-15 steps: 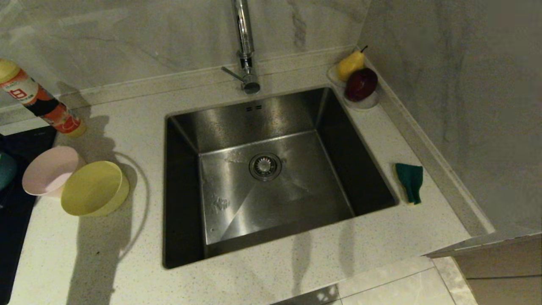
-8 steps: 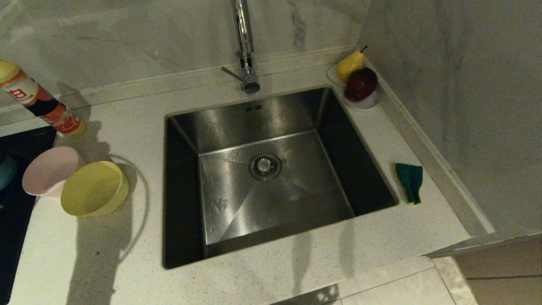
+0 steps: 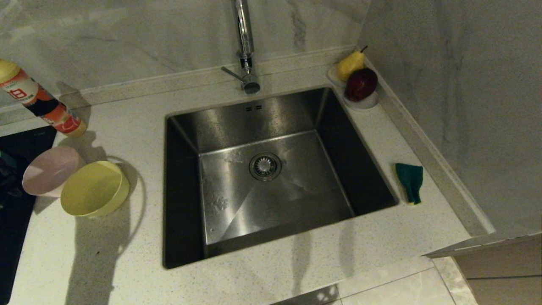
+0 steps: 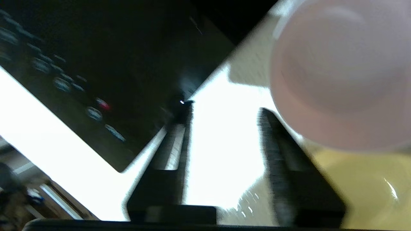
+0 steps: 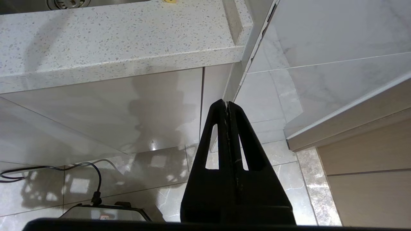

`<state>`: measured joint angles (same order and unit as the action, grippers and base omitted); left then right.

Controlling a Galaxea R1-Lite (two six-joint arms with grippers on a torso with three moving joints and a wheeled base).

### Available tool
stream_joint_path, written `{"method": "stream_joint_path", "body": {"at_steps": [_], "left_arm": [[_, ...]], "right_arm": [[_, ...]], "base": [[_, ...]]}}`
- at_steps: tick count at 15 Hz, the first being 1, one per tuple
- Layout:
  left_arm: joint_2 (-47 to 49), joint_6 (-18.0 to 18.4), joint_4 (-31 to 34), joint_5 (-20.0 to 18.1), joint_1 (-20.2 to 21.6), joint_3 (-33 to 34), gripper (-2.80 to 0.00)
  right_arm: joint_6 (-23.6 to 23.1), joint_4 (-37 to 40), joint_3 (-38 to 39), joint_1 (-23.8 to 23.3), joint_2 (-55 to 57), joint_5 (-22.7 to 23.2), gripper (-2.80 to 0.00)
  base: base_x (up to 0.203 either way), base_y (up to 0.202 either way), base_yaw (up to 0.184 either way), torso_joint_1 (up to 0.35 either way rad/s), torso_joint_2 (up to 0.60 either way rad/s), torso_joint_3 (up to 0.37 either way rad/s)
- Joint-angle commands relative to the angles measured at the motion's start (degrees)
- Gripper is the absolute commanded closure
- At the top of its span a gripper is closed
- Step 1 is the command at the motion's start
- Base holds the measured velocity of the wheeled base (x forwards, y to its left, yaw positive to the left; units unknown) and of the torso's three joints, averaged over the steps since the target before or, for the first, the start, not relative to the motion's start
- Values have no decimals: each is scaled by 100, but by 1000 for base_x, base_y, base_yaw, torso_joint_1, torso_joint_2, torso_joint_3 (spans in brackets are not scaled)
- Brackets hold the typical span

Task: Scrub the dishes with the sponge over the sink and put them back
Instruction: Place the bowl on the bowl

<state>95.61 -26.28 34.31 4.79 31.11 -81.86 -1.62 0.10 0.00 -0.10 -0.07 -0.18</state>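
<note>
A pale pink bowl and a yellow bowl stand touching on the counter left of the sink. The sink is bare steel with a round drain. The green sponge lies on the counter to its right. In the left wrist view my left gripper is open with only bright counter between its fingers. It hovers just beside the pink bowl and the yellow bowl. My right gripper hangs shut and holding nothing, below the counter's front edge.
An orange-labelled bottle leans at the back left. A black cooktop borders the bowls on the left. A white dish with a pear and a dark red fruit sits in the back right corner beside the faucet. A wall closes the right side.
A teal shape at the head view's left edge has slipped out of sight. The shadows beside the bowls have shifted slightly. Bowls and sponge have stayed put.
</note>
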Motion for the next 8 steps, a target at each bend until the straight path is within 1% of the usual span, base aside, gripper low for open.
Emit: {"method": "stream_joint_path", "body": {"at_steps": [1, 3, 5, 7, 8], "left_arm": [[82, -88, 53, -259, 33, 37, -280], [144, -188, 49, -268, 53, 40, -280], [212, -397, 41, -339, 132, 152, -280], [318, -482, 32, -659, 232, 234, -280], [409, -555, 29, -707, 252, 242, -280]], "right_arm": [[-5, -1, 0, 1, 7, 1, 0], [-5, -1, 0, 1, 7, 1, 0], [-5, -1, 0, 1, 7, 1, 0], [-5, -1, 0, 1, 7, 1, 0], [-5, -1, 0, 1, 7, 1, 0]], "base": [[0, 0, 0, 0, 0, 0], [0, 0, 0, 0, 0, 0], [0, 0, 0, 0, 0, 0], [0, 0, 0, 0, 0, 0], [0, 0, 0, 0, 0, 0]]}}
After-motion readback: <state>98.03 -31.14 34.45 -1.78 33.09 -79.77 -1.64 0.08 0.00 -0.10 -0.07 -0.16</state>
